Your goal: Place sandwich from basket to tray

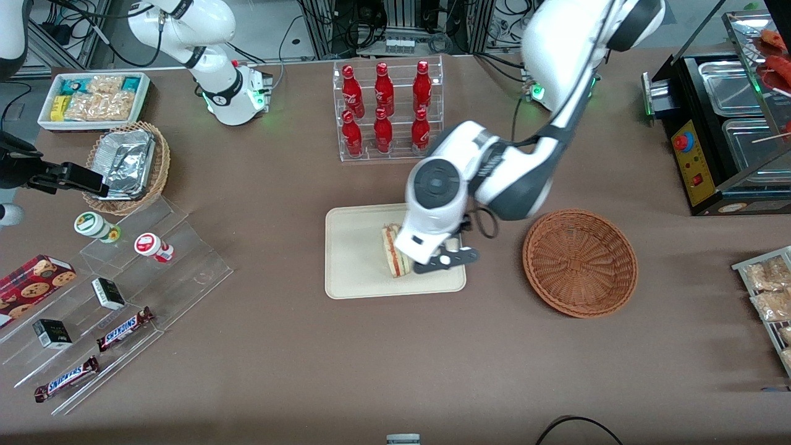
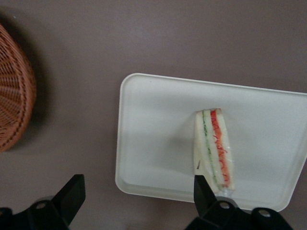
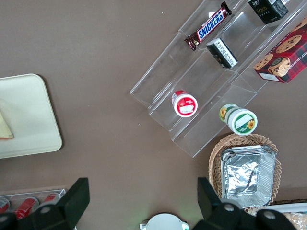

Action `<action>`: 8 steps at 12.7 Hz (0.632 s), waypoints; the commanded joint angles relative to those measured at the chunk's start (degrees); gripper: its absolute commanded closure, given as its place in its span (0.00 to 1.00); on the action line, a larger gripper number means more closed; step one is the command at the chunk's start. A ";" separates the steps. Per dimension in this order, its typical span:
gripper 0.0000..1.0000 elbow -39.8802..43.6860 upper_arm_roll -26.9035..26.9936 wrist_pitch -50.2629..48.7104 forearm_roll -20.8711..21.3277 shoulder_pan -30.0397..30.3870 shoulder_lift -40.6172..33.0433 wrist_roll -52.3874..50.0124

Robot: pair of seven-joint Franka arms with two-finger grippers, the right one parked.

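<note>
The sandwich [image 1: 393, 250] lies on the tray [image 1: 358, 259], with its red and green filling layers showing along the cut edge. In the left wrist view the sandwich [image 2: 214, 148] rests on the pale tray [image 2: 158, 139] with bare tray around it, and the 2 dark fingers [image 2: 69, 196] of the claw [image 2: 136, 196] stand wide apart, holding nothing; 1 fingertip overlaps the sandwich's end in that view, though whether it touches cannot be told.

In the front view the claw [image 1: 440, 254] hangs over the tray, just beside the sandwich on the side toward the basket [image 1: 579, 262]. The basket sits on the brown tabletop [image 1: 395, 371] apart from the tray, toward the working arm's end, and holds nothing. Its woven rim [image 2: 17, 91] also shows in the left wrist view, separated from the tray by a strip of tabletop.

Farther from the front camera than the tray, a clear rack holds 6 red bottles [image 1: 384, 108] in 2 rows of 3. Toward the parked arm's end lie a clear stepped stand with 2 chocolate bars [image 1: 123, 327], a lighter wicker basket with foil containers [image 1: 126, 164], and a white bin of snack packets [image 1: 96, 99]. The right wrist view catches a corner of the tray [image 3: 29, 115] with a sliver of the sandwich [image 3: 5, 127] on it.
</note>
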 commanded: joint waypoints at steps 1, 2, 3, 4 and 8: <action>0.00 -11.33 0.04 0.74 -1.17 6.07 -8.54 10.36; 0.00 -14.32 -0.05 1.62 -1.17 8.45 -10.91 14.58; 0.00 -18.78 0.04 3.19 -1.17 11.17 -14.24 19.50; 0.00 -22.66 0.04 5.12 -1.17 13.90 -17.06 23.20; 0.00 -26.57 0.04 0.59 -1.25 22.60 -24.45 39.54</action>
